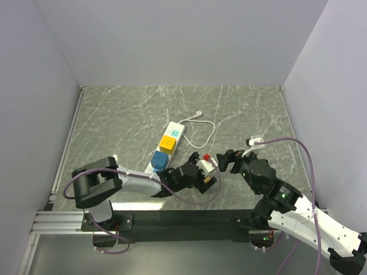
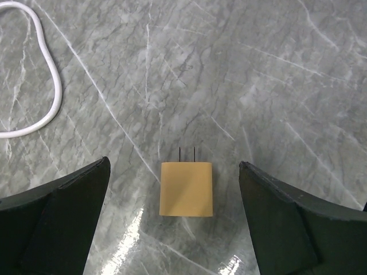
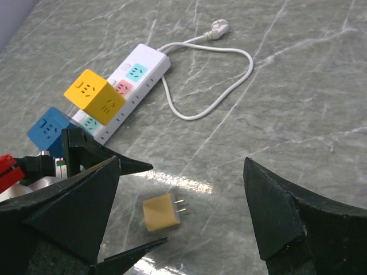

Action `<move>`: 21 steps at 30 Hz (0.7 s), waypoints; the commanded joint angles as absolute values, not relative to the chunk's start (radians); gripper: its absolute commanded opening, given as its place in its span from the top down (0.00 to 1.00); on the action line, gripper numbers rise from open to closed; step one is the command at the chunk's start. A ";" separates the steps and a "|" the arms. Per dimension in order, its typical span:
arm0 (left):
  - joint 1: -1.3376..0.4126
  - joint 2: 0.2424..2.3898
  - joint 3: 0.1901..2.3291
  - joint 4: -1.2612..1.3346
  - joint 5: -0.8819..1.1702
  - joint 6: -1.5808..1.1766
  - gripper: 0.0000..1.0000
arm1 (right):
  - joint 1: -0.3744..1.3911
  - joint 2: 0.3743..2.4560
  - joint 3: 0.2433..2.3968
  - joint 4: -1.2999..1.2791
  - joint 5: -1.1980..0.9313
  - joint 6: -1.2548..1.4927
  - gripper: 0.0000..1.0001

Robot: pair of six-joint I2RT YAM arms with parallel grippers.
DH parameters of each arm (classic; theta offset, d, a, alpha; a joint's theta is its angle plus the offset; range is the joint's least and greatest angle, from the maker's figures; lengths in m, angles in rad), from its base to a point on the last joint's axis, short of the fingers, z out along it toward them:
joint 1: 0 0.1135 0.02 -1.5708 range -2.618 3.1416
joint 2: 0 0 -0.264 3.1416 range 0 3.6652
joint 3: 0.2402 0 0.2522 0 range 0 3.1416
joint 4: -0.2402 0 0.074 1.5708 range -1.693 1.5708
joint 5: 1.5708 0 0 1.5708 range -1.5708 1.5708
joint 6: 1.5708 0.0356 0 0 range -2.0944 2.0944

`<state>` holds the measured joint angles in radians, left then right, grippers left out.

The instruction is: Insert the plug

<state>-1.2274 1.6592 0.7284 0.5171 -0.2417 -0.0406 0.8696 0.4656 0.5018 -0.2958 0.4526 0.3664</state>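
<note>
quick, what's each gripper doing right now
left gripper: open, fingers either side of the small tan two-prong plug, not gripping it
right gripper: open, holding nothing

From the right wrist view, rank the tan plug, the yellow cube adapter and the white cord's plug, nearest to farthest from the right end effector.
1. The tan plug: low centre, just ahead of the right end effector.
2. The yellow cube adapter: left, on the power strip.
3. The white cord's plug: top, farthest back.
</note>
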 commanded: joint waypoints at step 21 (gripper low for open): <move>-1.198 1.802 0.867 0.325 -0.204 -0.067 0.48 | 0.873 0.400 0.489 -0.262 0.509 0.396 0.05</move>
